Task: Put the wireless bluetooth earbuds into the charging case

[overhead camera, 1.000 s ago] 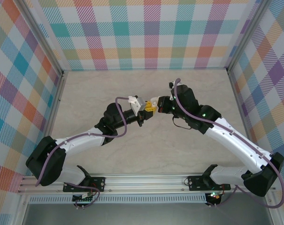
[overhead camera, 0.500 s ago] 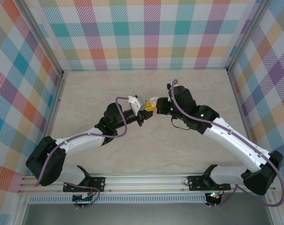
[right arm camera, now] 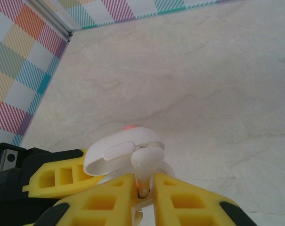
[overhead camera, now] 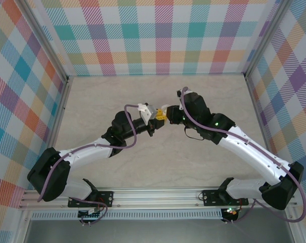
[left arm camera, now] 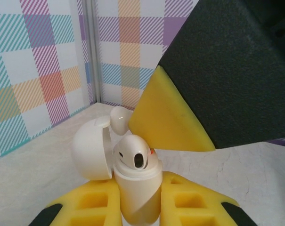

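My left gripper (left arm camera: 137,181) is shut on the white charging case (left arm camera: 141,197), held upright above the table with its lid (left arm camera: 90,148) swung open to the left. One white earbud (left arm camera: 135,157) sits in the case with its head showing. A second white earbud (right arm camera: 147,162) hangs over the open case, its stem between the yellow fingers of my right gripper (right arm camera: 143,181), which is opening. The case lid (right arm camera: 118,150) stands just behind that earbud. From above, the left gripper (overhead camera: 155,120) and right gripper (overhead camera: 166,114) meet tip to tip mid-table.
The pale marbled tabletop (overhead camera: 158,162) lies below both grippers. Plaid walls (overhead camera: 158,35) close off the back and sides, with metal posts (overhead camera: 67,78) at the corners. The right arm's black wrist (left arm camera: 236,66) looms close over the case.
The right arm has edged left toward the case with its earbud. The left arm and the case have stayed still.
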Robot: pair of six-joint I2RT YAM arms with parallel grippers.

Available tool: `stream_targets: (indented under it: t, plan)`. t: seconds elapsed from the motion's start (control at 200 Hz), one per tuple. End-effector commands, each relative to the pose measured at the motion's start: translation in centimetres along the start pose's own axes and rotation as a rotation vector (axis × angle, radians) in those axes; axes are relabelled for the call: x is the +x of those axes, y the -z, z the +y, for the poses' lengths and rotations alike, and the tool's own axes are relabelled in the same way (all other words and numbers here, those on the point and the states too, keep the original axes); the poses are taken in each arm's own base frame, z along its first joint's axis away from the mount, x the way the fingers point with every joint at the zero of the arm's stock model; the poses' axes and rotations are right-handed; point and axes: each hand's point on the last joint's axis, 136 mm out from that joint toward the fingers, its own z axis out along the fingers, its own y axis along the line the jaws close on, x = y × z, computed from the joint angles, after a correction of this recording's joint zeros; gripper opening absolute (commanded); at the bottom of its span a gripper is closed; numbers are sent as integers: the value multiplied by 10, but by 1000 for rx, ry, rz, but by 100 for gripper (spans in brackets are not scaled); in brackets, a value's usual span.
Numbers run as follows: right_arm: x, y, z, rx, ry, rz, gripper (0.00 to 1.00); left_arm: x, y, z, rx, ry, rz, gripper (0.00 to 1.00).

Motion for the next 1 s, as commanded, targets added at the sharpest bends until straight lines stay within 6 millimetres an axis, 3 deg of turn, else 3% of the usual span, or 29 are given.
stream_targets:
  t: [0.0, 0.57, 0.865, 0.995]
  plan:
    - [4, 4, 37, -151, 39, 55, 22, -44, 2, -13, 41, -64, -125, 0]
    - [-3, 14, 61, -248, 29, 92, 26, -45, 4, -14, 42, -67, -130, 0]
    - [-3, 17, 50, -184, 14, 100, 27, -49, 8, -15, 35, -77, -141, 0]
    - [-12, 29, 53, -190, 16, 82, 28, -49, 11, -13, 25, -87, -139, 0]
